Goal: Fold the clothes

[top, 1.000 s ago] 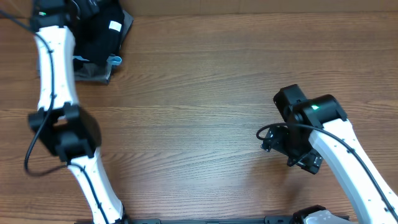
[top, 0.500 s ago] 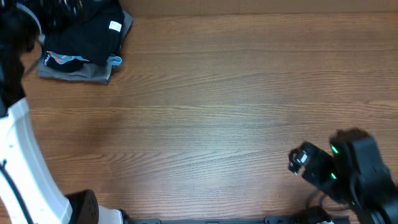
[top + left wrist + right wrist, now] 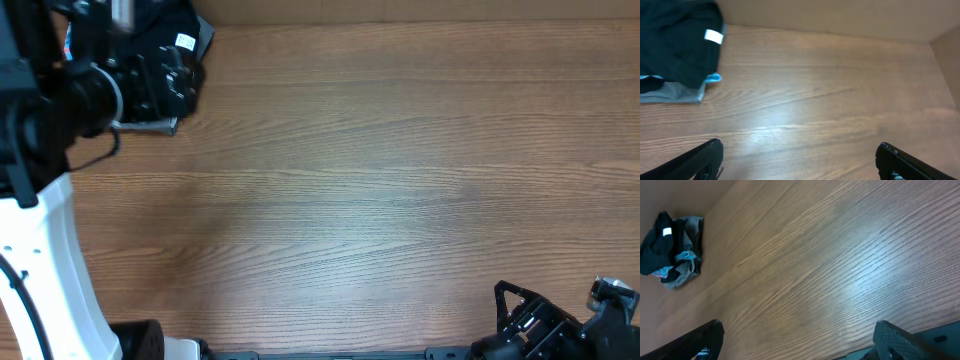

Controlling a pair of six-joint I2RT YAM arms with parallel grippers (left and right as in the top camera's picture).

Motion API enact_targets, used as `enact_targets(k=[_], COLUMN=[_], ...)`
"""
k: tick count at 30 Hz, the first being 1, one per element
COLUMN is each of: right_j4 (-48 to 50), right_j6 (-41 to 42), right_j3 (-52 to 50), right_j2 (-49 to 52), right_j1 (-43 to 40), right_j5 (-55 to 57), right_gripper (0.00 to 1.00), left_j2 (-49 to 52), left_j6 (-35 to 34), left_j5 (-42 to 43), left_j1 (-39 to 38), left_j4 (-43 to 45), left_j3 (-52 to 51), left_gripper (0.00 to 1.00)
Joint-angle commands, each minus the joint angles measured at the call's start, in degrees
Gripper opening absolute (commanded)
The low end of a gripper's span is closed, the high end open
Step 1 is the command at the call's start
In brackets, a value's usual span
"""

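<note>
Lying bunched at the far left corner of the wooden table [image 3: 380,180], the black T-shirt [image 3: 675,40] is seen atop a grey folded garment [image 3: 675,93], its white tag [image 3: 713,35] turned up and a bit of light blue fabric [image 3: 713,77] showing at the pile's edge. The left gripper [image 3: 799,146] is held over bare wood just beside the pile, fingers spread wide, nothing gripped. The right gripper [image 3: 797,325] is held at the near right edge, well apart from the shirt, fingers likewise wide and empty.

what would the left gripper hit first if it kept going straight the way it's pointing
Probably the bare brown wooden table: the left gripper aims at open boards, and the crumpled black soft-fabric T-shirt lies left of that line. Depth is hard to judge.
</note>
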Motion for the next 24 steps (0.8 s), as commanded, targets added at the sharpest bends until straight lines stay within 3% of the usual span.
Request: enact_targets(k=[1, 7, 16, 24], right_j4=[0.4, 1.2, 2.6, 2.5], right_j6=[0.0, 0.0, 0.7, 2.1], right_j3=[-0.4, -0.5, -0.5, -0.5], right_j2=[-0.8, -0.8, -0.8, -0.8], right_j1=[-0.4, -0.4, -0.4, -0.4], right_j5=[1.4, 3.9, 5.2, 4.6], right_gripper=[1.00, 1.00, 1.00, 1.00], left_j2=[-6.3, -19.5, -46.7, -53.6], left_j6=[-1.6, -3.6, -8.0, -8.0], left_j5=[-7.1, -10.4, -10.5, -11.3], left_j1=[-5.0, -8.8, -8.8, -8.8], left_j4=[0.1, 3.4, 17.8, 20.3], left_j3=[-3.3, -16.9, -48.3, -58.6], left_gripper=[1.00, 1.00, 1.00, 1.00])
